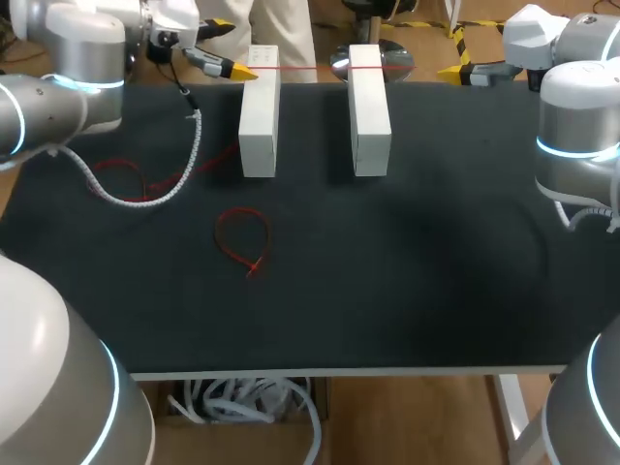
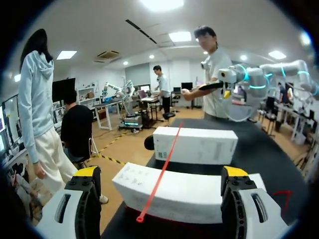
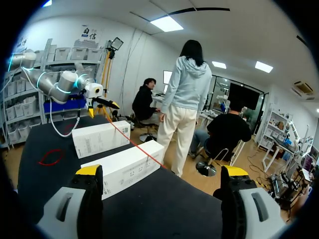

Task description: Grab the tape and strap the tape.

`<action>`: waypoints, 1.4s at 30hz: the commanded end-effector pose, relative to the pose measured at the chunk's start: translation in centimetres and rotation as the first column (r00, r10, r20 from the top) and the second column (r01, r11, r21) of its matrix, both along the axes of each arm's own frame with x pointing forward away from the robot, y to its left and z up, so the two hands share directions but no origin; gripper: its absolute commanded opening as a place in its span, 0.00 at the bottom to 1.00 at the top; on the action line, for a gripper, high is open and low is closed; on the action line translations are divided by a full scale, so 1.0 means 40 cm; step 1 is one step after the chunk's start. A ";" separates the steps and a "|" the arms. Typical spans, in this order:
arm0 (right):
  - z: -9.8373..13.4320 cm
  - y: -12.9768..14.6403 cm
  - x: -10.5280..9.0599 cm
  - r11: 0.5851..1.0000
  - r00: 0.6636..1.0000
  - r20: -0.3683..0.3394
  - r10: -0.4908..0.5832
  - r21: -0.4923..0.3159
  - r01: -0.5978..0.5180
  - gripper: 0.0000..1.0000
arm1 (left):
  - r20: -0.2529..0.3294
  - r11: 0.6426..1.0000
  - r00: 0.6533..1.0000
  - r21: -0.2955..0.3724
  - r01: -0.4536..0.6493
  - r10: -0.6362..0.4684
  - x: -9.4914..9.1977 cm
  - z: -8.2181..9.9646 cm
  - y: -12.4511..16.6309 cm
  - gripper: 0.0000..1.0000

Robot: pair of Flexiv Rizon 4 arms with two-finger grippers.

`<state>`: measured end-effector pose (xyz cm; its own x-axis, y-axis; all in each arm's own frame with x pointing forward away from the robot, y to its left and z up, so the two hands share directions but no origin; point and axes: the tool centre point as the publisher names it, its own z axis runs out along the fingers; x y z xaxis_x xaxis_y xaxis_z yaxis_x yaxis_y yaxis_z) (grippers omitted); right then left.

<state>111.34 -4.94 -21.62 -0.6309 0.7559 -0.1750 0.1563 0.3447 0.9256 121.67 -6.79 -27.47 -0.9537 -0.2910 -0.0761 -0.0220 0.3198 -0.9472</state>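
A thin red tape [image 1: 310,68] lies straight across the far ends of two white boxes [image 1: 260,111] [image 1: 369,108]. My left gripper [image 1: 228,66] hangs open just left of the left box, level with the tape's end. In the left wrist view the tape [image 2: 162,169] runs ahead between the open fingers [image 2: 87,174], over the near box [image 2: 179,194]. My right gripper [image 1: 460,71] is open, off to the right of the right box and apart from it. From the right wrist the tape [image 3: 134,144] crosses both boxes toward the left gripper [image 3: 102,104].
A red looped tie [image 1: 242,242] lies on the black table [image 1: 407,271] in front of the left box. Another red tie [image 1: 136,176] lies at the left under my left arm's white cable [image 1: 184,165].
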 end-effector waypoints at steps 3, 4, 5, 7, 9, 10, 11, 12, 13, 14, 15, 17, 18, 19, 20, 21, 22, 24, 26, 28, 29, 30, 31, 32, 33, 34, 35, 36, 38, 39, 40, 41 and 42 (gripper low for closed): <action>-0.001 -0.001 0.000 1.000 1.000 0.000 0.001 0.000 -0.001 1.00 | -0.107 0.961 0.955 -0.041 0.274 -0.277 0.013 -0.015 0.053 0.92; -0.001 -0.001 0.000 1.000 1.000 0.000 0.001 0.000 -0.001 1.00 | -0.117 0.961 0.954 -0.035 0.275 -0.277 0.013 -0.022 0.055 0.91; -0.001 -0.001 0.000 1.000 1.000 0.000 0.001 0.000 -0.001 1.00 | -0.125 0.956 0.948 -0.046 0.290 -0.293 0.012 -0.027 0.057 0.79; -0.001 -0.001 0.000 1.000 1.000 0.000 0.001 0.000 -0.001 1.00 | -0.143 0.961 0.950 -0.047 0.272 -0.276 0.010 -0.033 0.057 0.10; -0.001 -0.001 0.000 1.000 1.000 0.000 0.001 0.000 -0.001 1.00 | -0.147 0.958 0.946 -0.062 0.282 -0.288 0.007 -0.034 0.056 0.38; -0.001 -0.001 0.000 1.000 1.000 0.000 0.001 0.000 -0.001 1.00 | -0.148 0.959 0.947 -0.060 0.278 -0.284 0.005 -0.035 0.054 0.29; -0.001 -0.001 0.000 1.000 1.000 0.000 0.001 0.000 -0.001 1.00 | -0.148 0.960 0.949 -0.058 0.274 -0.280 0.003 -0.035 0.051 0.34; -0.001 -0.001 0.000 1.000 1.000 0.000 0.001 0.000 -0.001 1.00 | -0.152 0.957 0.945 -0.073 0.280 -0.289 0.002 -0.036 0.049 0.43; -0.001 -0.001 0.000 1.000 1.000 0.000 0.001 0.000 -0.001 1.00 | -0.149 0.958 0.947 -0.073 0.277 -0.285 0.001 -0.035 0.049 0.41; -0.001 -0.001 0.000 1.000 1.000 0.000 0.001 0.000 -0.001 1.00 | -0.148 0.961 0.950 -0.073 0.268 -0.276 0.001 -0.035 0.047 0.40; -0.001 -0.001 0.000 1.000 1.000 0.000 0.001 0.000 -0.001 1.00 | -0.149 0.961 0.950 -0.076 0.267 -0.276 0.001 -0.035 0.046 0.41; -0.001 -0.001 0.000 1.000 1.000 0.000 0.001 0.000 -0.001 1.00 | -0.145 0.962 0.952 -0.075 0.261 -0.270 0.000 -0.038 0.042 0.44; -0.001 -0.001 0.000 1.000 1.000 0.000 0.001 0.000 -0.001 1.00 | -0.146 0.963 0.953 -0.076 0.258 -0.266 0.001 -0.039 0.042 0.44; -0.001 -0.001 0.000 1.000 1.000 0.000 0.001 0.000 -0.001 1.00 | -0.145 0.965 0.955 -0.076 0.252 -0.261 0.002 -0.041 0.041 0.46; -0.001 -0.001 0.000 1.000 1.000 0.000 0.001 0.000 -0.001 1.00 | -0.142 0.967 0.957 -0.075 0.245 -0.254 0.003 -0.042 0.041 0.45; -0.001 -0.001 0.000 1.000 1.000 0.000 0.001 0.000 -0.001 1.00 | -0.142 0.970 0.960 -0.073 0.232 -0.240 0.006 -0.044 0.040 0.44; -0.001 -0.001 0.000 1.000 1.000 0.000 0.001 0.000 -0.001 1.00 | -0.142 0.971 0.961 -0.073 0.228 -0.236 0.009 -0.046 0.040 0.45; -0.001 -0.001 0.000 1.000 1.000 0.000 0.001 0.000 -0.001 1.00 | -0.143 0.976 0.966 -0.074 0.206 -0.215 0.016 -0.050 0.042 0.45; -0.001 -0.001 0.000 1.000 1.000 0.000 0.001 0.000 -0.001 1.00 | -0.146 0.979 0.970 -0.074 0.187 -0.196 0.021 -0.051 0.045 0.47; -0.001 -0.001 0.000 1.000 1.000 0.000 0.001 0.000 -0.001 1.00 | -0.147 0.982 0.972 -0.075 0.173 -0.183 0.028 -0.054 0.049 0.47; -0.001 -0.001 0.000 1.000 1.000 0.000 0.001 0.000 -0.001 1.00 | -0.147 0.983 0.973 -0.073 0.169 -0.178 0.030 -0.056 0.053 0.47; -0.001 -0.001 0.000 1.000 1.000 0.000 0.001 0.000 -0.001 1.00 | -0.148 0.984 0.974 -0.071 0.162 -0.171 0.032 -0.059 0.056 0.47; -0.001 -0.001 0.000 1.000 1.000 0.000 0.001 0.000 -0.001 1.00 | -0.149 0.984 0.974 -0.071 0.161 -0.170 0.034 -0.061 0.060 0.47; -0.001 -0.001 0.000 1.000 1.000 0.000 0.001 0.000 -0.001 1.00 | -0.150 0.985 0.974 -0.070 0.160 -0.169 0.036 -0.063 0.063 0.46; -0.001 -0.001 0.000 1.000 1.000 0.000 0.001 0.000 -0.001 1.00 | -0.152 0.985 0.974 -0.068 0.157 -0.166 0.038 -0.065 0.065 0.46; -0.001 -0.001 0.000 1.000 1.000 0.000 0.001 0.000 -0.001 1.00 | -0.153 0.985 0.974 -0.068 0.157 -0.166 0.040 -0.067 0.068 0.46; -0.001 -0.001 0.000 1.000 1.000 0.000 0.001 0.000 -0.001 1.00 | -0.153 0.986 0.975 -0.064 0.155 -0.164 0.042 -0.069 0.070 0.44; -0.001 -0.001 0.000 1.000 1.000 0.000 0.001 0.000 -0.001 1.00 | -0.154 0.986 0.975 -0.063 0.154 -0.162 0.044 -0.072 0.072 0.44; -0.001 -0.001 0.000 1.000 1.000 0.000 0.001 0.000 -0.001 1.00 | -0.158 0.987 0.975 -0.060 0.149 -0.157 0.049 -0.077 0.076 0.46; -0.001 -0.001 0.000 1.000 1.000 0.000 0.001 0.000 -0.001 1.00 | -0.159 0.987 0.975 -0.059 0.148 -0.156 0.051 -0.080 0.078 0.46; -0.001 -0.001 0.000 1.000 1.000 0.000 0.001 0.000 -0.001 1.00 | -0.160 0.987 0.975 -0.059 0.148 -0.156 0.053 -0.082 0.080 0.46; -0.001 -0.001 0.000 1.000 1.000 0.000 0.001 0.000 -0.001 1.00 | -0.162 0.987 0.974 -0.059 0.148 -0.155 0.055 -0.085 0.082 0.46; -0.001 -0.001 0.000 1.000 1.000 0.000 0.001 0.000 -0.001 1.00 | -0.163 0.987 0.974 -0.059 0.147 -0.155 0.057 -0.087 0.084 0.45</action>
